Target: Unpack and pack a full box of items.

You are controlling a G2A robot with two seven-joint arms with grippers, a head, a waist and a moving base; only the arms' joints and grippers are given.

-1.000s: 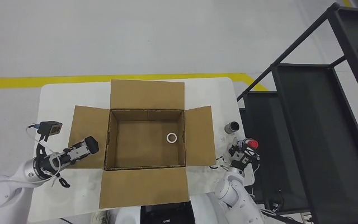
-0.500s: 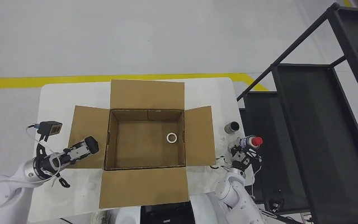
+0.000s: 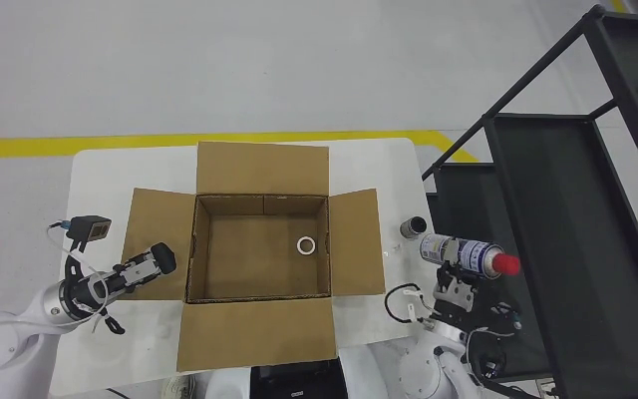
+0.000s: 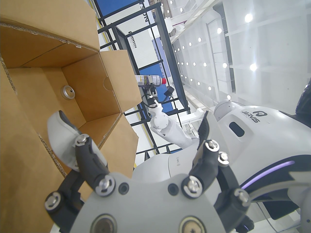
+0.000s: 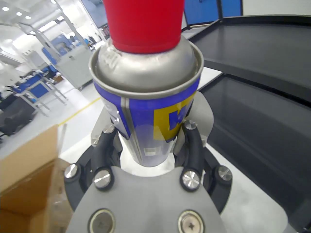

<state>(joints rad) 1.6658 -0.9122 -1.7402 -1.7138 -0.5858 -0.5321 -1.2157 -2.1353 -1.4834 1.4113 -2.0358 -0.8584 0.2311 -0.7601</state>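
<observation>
Top view: we see the open box (image 3: 259, 249) on the table (image 3: 100, 170), with a ring (image 3: 307, 244) inside by its right wall. The right gripper (image 3: 455, 269) holds a can (image 3: 467, 253) sideways at the table's right edge. Left wrist view: our left gripper (image 4: 131, 132) is spread wide, empty, beside the box. Right wrist view: the jaws clamp the can's body.

From my seat everything is brightly, evenly lit from overhead: rows of round ceiling lamps (image 4: 248, 18) burn white in the left wrist view and wash out the ceiling around them. The walls of the box (image 3: 261, 168) cast only a soft shade on its floor (no hard edges), and the table (image 3: 95, 180) comes up pale. In the right wrist view I see a dull sheen on the shoulder of the spray can (image 5: 145, 93), and the rails of the rack (image 5: 255, 49) bow towards the edges.
</observation>
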